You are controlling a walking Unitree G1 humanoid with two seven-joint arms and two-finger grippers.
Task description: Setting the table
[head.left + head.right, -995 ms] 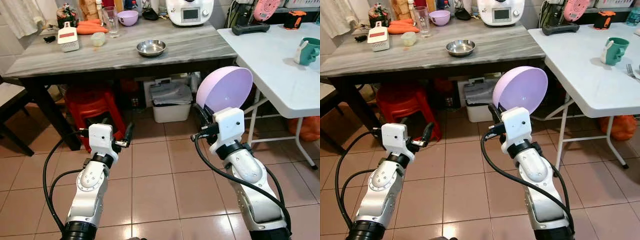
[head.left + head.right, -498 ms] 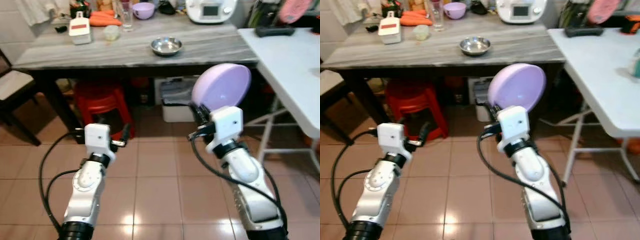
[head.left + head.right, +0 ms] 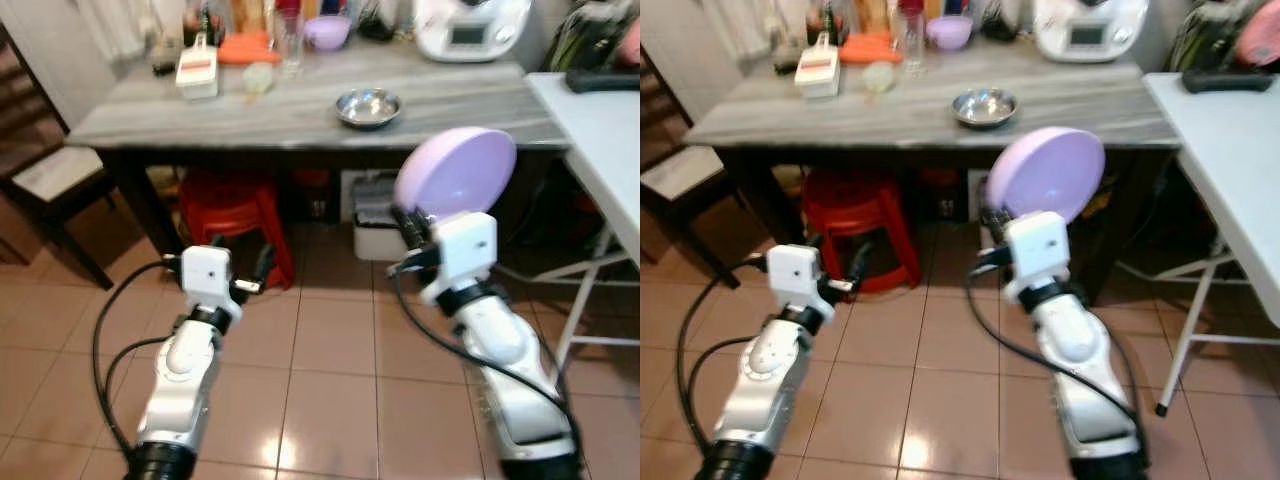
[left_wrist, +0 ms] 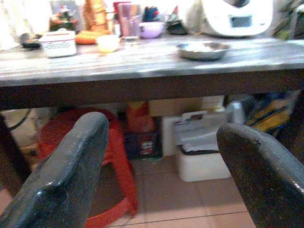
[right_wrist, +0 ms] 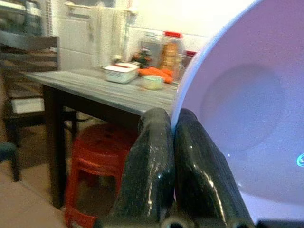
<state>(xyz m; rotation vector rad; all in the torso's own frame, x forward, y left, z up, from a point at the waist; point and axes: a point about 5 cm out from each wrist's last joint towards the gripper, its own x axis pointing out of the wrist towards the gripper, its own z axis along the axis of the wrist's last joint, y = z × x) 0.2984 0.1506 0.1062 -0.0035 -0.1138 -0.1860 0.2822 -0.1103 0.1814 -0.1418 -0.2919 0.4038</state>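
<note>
The lilac bowl [image 3: 456, 172] is held up on edge in front of the robot, its hollow facing back toward the camera, above the tiled floor [image 3: 330, 370] and short of the grey worktop [image 3: 300, 105]. The right gripper [image 5: 176, 156] pinches its rim, the two black fingers [image 5: 147, 161] pressed close on either side of the thin wall. That is a narrow hold on a wide, light bowl (only the rim is caught), so a jolt while walking could let it pivot or slip out and fall to the tiles. Carried this high and tilted, it could also strike the worktop's front edge if the arm is not raised before closing in.

The left gripper [image 3: 258, 274] is held just above worktop height near the red stool [image 3: 232, 203], its fingers spread and holding nothing.

On the worktop stand a steel bowl [image 3: 368, 105], a drinking glass [image 3: 288, 38], a white grater box [image 3: 197, 76], a small purple bowl [image 3: 328, 32] and a white appliance [image 3: 472, 28]. A white folding table [image 3: 605, 150] is to the right.
</note>
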